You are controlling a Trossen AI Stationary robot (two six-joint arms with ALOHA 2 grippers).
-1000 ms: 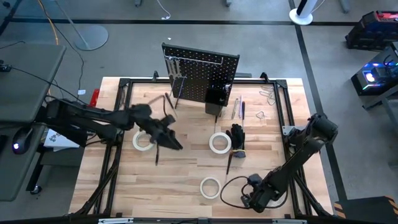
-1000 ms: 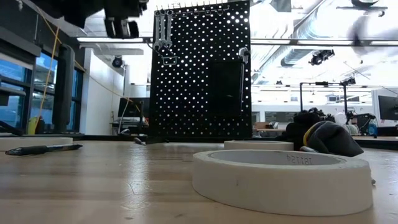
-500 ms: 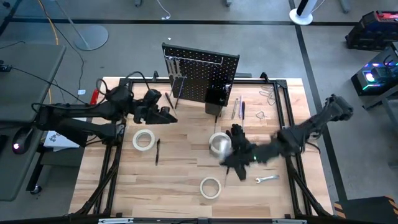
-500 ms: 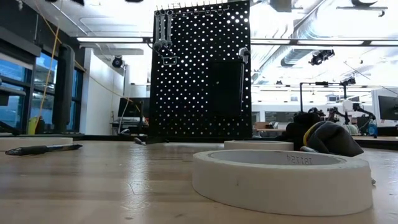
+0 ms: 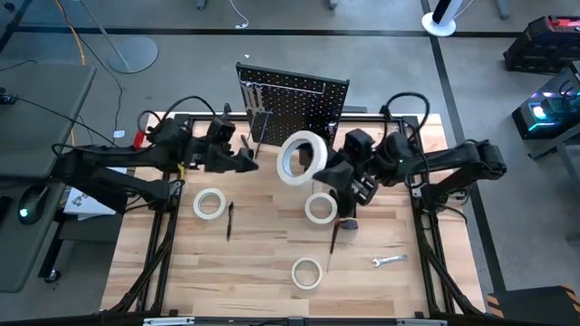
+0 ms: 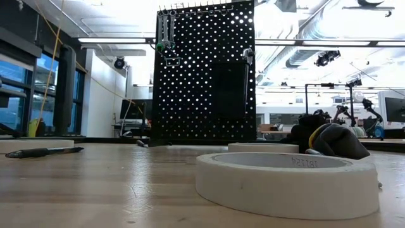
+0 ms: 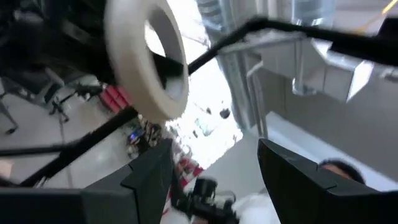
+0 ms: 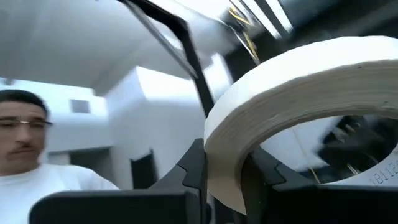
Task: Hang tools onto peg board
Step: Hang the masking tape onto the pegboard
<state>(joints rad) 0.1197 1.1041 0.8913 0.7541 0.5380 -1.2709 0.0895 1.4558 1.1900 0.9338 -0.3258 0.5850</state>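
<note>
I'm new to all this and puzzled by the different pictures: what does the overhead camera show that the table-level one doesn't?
Only the high view shows both arms: the right hand shut on a raised tape roll in front of the peg board, the left hand open nearby, and a wrench on the table. Only the low view shows the room behind. Both show the peg board, tape rolls lying flat and the black glove bundle.
</note>
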